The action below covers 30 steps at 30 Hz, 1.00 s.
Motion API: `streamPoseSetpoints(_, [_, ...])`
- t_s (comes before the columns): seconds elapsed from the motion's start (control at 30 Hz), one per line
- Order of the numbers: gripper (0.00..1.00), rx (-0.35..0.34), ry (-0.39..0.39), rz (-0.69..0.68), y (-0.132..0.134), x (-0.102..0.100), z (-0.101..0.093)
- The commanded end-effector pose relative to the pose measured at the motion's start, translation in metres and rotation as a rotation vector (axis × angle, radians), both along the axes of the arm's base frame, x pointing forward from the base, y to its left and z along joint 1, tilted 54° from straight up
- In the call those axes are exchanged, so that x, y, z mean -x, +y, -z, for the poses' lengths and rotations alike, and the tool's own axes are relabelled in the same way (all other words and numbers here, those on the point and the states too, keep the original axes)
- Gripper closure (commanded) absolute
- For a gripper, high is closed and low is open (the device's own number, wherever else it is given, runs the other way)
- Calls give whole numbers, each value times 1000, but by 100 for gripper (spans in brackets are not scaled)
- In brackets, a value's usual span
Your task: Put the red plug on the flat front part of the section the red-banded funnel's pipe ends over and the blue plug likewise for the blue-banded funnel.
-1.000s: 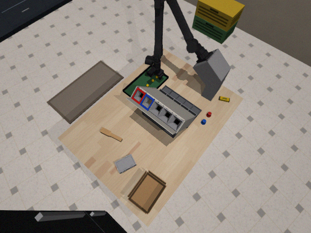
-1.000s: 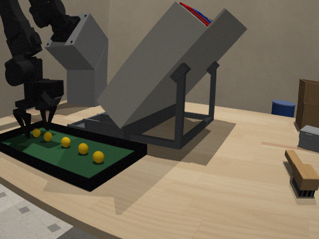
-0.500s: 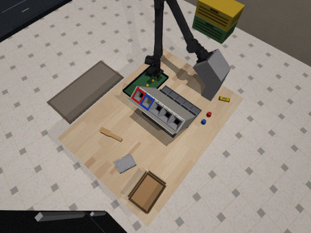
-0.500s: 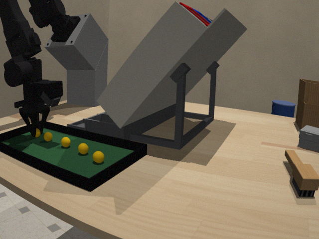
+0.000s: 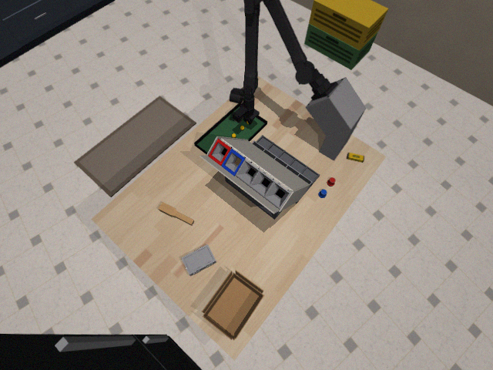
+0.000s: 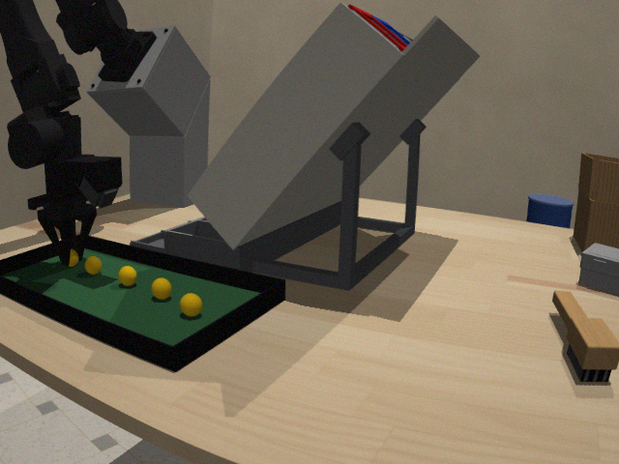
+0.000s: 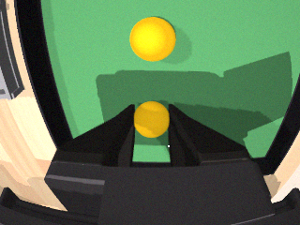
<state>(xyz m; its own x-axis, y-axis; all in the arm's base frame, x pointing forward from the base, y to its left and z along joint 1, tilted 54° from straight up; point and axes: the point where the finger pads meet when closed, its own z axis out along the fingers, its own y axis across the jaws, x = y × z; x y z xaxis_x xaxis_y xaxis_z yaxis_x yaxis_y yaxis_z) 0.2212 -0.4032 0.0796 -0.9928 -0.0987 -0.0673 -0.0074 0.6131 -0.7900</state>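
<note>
My gripper (image 7: 151, 112) is down in the green marble tray (image 6: 125, 300) at its far left end and is shut on a yellow marble (image 7: 151, 119). It also shows in the exterior view (image 6: 69, 251) and in the top view (image 5: 247, 117). Several more yellow marbles lie in a row in the tray, the nearest one (image 7: 153, 38) just ahead of the fingers. The tilted grey cover holds a row of funnels; the red-banded funnel (image 5: 219, 151) is at its left end and the blue-banded funnel (image 5: 234, 161) is beside it. The red plug (image 5: 330, 181) and the blue plug (image 5: 322, 193) stand on the table right of the cover.
A row of grey sections (image 5: 286, 156) lies behind the cover's low end. A grey box-shaped arm base (image 5: 336, 115) stands at the back right. A wooden brush (image 5: 175, 213), a small grey box (image 5: 197, 260), a cardboard box (image 5: 233, 303) and a small yellow block (image 5: 355, 156) lie around the table.
</note>
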Motion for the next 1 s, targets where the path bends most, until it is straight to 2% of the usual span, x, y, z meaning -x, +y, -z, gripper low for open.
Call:
streamPoseSetpoints(0.0, [100,2,-3,-2,1,0,-1])
streamPoseSetpoints(0.4, [100,2,-3,-2,1,0,-1])
streamPoseSetpoints(0.9, [100,2,-3,-2,114,18,-82])
streamPoseSetpoints(0.97, [100,2,-3,-2,114,18,-82])
